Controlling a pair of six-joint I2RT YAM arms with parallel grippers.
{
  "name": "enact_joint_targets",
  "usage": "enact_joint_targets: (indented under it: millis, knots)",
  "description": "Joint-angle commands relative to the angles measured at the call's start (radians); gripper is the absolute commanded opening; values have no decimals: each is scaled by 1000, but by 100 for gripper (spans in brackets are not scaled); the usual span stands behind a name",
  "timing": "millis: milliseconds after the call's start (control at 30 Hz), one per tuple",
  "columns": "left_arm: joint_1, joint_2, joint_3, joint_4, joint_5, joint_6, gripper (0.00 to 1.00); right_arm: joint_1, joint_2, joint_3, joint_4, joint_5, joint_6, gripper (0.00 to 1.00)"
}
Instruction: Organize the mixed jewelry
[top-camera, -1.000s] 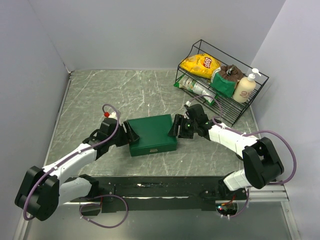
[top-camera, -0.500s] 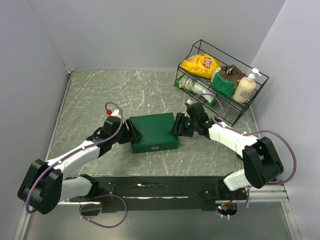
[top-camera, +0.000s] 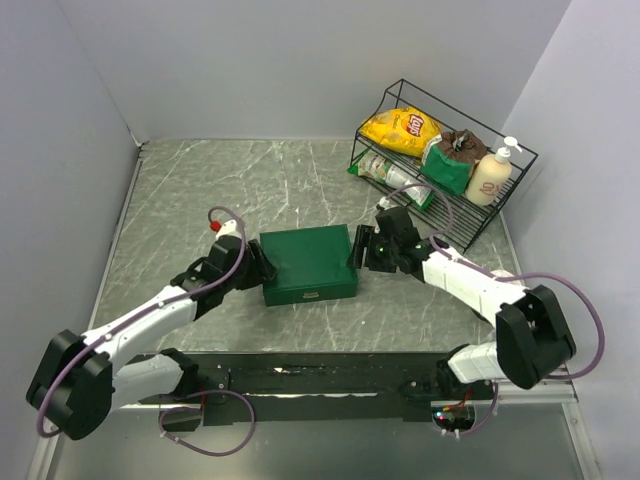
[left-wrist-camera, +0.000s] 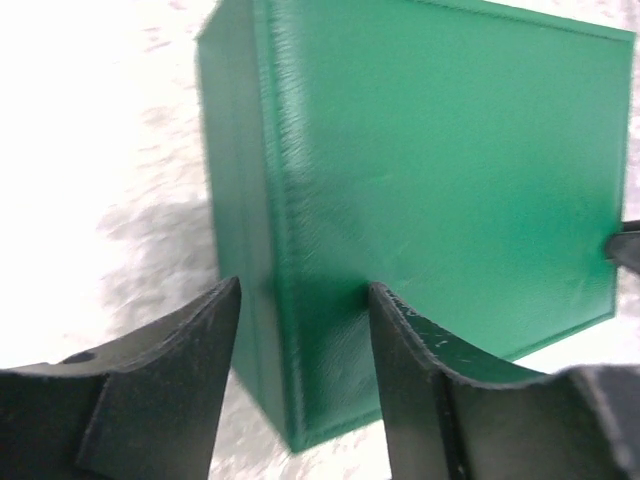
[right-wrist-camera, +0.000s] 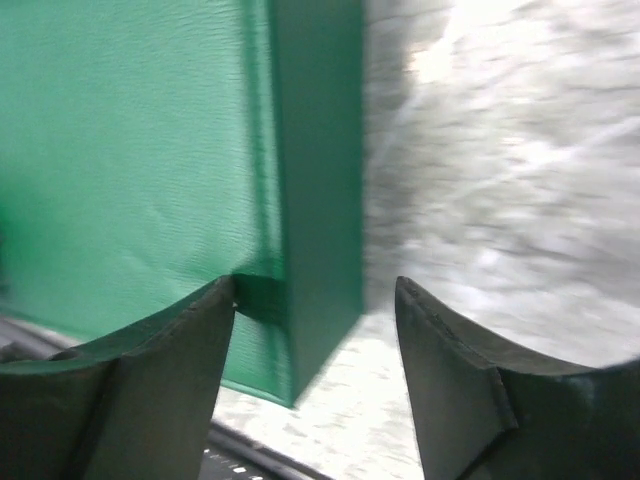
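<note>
We see the green box (top-camera: 305, 262) shut, mid-frame on the worktop (top-camera: 190, 190). No jewelry visible, presumably inside. Box long axis runs left-right. Left tool (top-camera: 258, 266) and right tool (top-camera: 360, 250) sit at opposite ends, both spread, each straddling an end wall, equally near.
</note>
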Motion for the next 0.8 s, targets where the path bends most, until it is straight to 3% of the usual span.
enact_joint_targets:
  millis: [0,133,267,333,500,667,767]
  knots:
    - [-3,-69,27,-191,-139,24,40,-12,-87,-17,-93,170,-50,75]
    - [-1,-113,41,-210,-179,40,57,-22,-129,-20,-108,214,-51,79]
    - [-1,-132,66,-242,-244,63,91,-41,-184,-36,-108,239,-57,84]
    - [-1,-134,84,-265,-293,72,99,-65,-204,-49,-110,256,-59,89]
    - [22,-129,136,-271,-330,76,96,-165,-282,-91,-90,253,-70,97]
    - [138,-126,149,-187,-276,113,96,-283,-319,-118,-31,220,-90,100]
    - [206,-132,142,-117,-320,138,96,-297,-336,-143,33,243,-116,100]
